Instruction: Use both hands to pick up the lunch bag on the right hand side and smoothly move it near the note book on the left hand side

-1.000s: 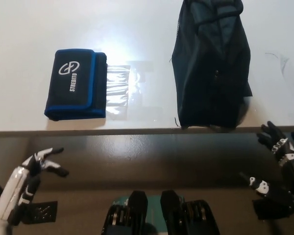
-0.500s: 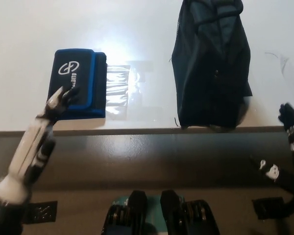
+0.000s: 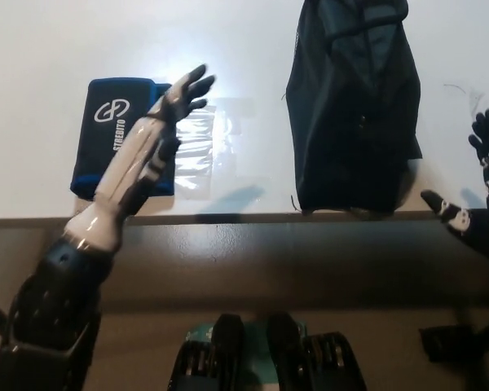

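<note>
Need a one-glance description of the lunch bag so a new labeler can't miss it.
On the white table, look right of centre: the lunch bag is the tall, dark, soft fabric shape reaching down to the near edge. Unlike the flat notebook to its left, it has no blue trim or white logo.

We read this as a lab or office setup: plain white table (image 3: 49, 187) with a straight near edge, bare brown floor (image 3: 253, 269) below, glare of an overhead light on the tabletop.

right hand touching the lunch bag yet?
Apart. The head view shows bare white table between the black right hand at the picture's right edge and the dark lunch bag.
</note>
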Robot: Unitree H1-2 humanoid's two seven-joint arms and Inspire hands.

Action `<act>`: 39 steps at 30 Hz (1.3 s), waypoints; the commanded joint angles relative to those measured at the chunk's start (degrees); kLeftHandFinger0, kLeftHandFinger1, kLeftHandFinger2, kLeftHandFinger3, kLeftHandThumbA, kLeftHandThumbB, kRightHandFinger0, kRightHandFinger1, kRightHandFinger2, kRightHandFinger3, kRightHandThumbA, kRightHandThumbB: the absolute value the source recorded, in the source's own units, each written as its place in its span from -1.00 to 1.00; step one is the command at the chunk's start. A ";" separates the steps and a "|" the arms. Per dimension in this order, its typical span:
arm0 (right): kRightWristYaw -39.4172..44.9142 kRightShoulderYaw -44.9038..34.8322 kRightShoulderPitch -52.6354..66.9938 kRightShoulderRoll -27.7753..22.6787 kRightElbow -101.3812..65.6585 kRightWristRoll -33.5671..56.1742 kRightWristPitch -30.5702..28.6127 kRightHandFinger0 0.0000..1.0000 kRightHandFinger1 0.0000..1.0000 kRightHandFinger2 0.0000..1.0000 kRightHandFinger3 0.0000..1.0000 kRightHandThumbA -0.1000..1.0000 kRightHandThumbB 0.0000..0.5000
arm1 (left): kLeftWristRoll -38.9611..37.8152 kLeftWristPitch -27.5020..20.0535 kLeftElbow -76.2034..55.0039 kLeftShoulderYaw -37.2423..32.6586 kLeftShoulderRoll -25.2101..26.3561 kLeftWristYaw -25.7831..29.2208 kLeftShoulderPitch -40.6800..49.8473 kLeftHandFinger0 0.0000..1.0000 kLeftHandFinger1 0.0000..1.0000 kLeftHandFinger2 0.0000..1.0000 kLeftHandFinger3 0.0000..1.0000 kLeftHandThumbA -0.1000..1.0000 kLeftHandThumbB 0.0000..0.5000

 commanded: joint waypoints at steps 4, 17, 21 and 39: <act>-0.11 -0.73 -5.80 -0.19 2.75 3.62 3.74 1.00 1.00 1.00 1.00 1.00 0.18 | 1.23 4.92 6.96 -1.50 -2.31 -1.28 -7.74 1.00 1.00 1.00 1.00 1.00 0.45; 0.07 -0.61 -10.04 0.12 4.85 4.04 2.76 1.00 1.00 1.00 1.00 1.00 0.30 | -6.05 8.40 21.32 1.68 -8.24 -3.06 -16.03 1.00 1.00 1.00 1.00 1.00 0.45; 1.00 -0.66 -10.49 -0.06 5.39 5.77 3.21 1.00 1.00 1.00 1.00 1.00 0.29 | -7.19 10.17 25.76 3.48 -10.37 -2.29 -18.60 1.00 1.00 1.00 1.00 1.00 0.56; 5.46 -3.23 -21.77 3.21 29.46 15.17 1.25 1.00 1.00 1.00 1.00 1.00 0.08 | -9.98 9.02 44.08 7.20 -14.00 -3.52 -27.46 1.00 1.00 1.00 1.00 1.00 0.61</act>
